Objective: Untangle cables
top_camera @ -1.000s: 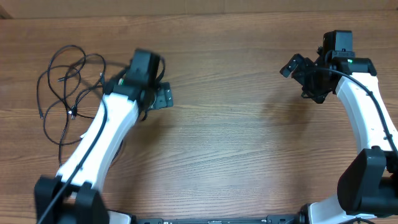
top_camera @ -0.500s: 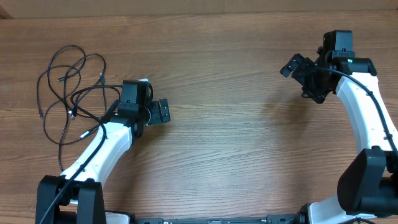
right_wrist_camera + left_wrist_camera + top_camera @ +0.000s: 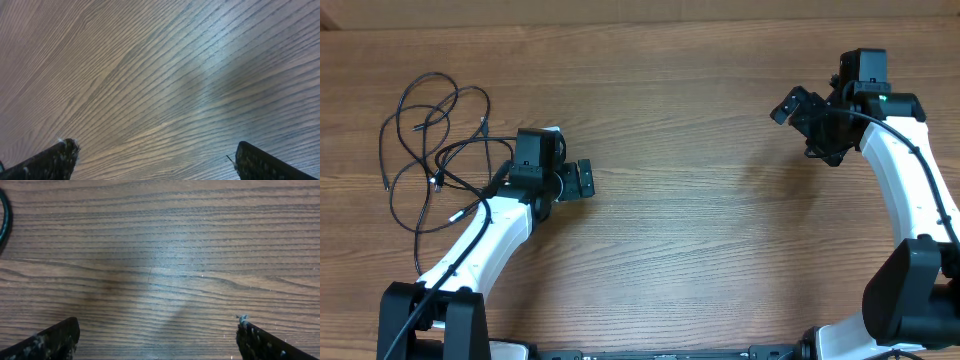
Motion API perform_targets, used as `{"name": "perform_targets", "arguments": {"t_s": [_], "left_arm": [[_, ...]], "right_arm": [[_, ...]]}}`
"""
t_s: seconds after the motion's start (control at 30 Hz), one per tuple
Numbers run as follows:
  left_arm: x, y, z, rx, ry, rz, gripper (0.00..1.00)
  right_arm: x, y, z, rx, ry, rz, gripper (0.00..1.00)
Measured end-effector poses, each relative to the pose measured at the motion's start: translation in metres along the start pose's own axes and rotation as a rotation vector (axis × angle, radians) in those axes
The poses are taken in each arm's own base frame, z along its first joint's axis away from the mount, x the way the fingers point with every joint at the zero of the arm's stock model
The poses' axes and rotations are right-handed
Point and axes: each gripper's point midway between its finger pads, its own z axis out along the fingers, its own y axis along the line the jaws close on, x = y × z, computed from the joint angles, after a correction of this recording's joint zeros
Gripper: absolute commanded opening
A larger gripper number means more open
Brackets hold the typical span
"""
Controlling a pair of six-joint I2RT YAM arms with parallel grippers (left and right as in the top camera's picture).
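Note:
The cables (image 3: 430,140) lie as a loose tangle of thin black loops on the wooden table (image 3: 680,230) at the far left, with small plugs at their ends. My left gripper (image 3: 572,182) is just right of the tangle, open, apart from the cords. In the left wrist view its fingertips (image 3: 56,340) stand wide over bare wood, and a sliver of cable (image 3: 3,215) curves at the left edge. My right gripper (image 3: 804,125) hovers open at the far right, away from the cables. The right wrist view has only wood grain between its fingertips (image 3: 265,162).
A thin cord runs from the tangle down past the left arm (image 3: 480,240) toward the table's near edge. The right arm (image 3: 910,190) stands along the right side. Apart from these, only the wooden table surface is in view.
The left arm has come down toward the table, beside the tangle, its gripper opening a little wider. The right arm and the cables have stayed still.

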Motion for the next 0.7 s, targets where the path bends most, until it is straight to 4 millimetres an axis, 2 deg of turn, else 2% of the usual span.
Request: {"name": "perform_targets", "arguments": {"t_s": [0.47, 0.57, 0.7], "left_arm": [[0.002, 0.0, -0.003, -0.002, 0.006, 0.0, 1.0], [-0.003, -0.001, -0.01, 0.004, -0.017, 0.0, 1.0], [-0.023, -0.004, -0.039, 0.014, -0.117, 0.026, 0.99]], "right_arm": [[0.0, 0.0, 0.0, 0.0, 0.0, 0.0, 1.0], [0.0, 0.0, 0.0, 0.0, 0.0, -0.001, 1.0], [0.0, 0.0, 0.0, 0.0, 0.0, -0.001, 1.0]]}}
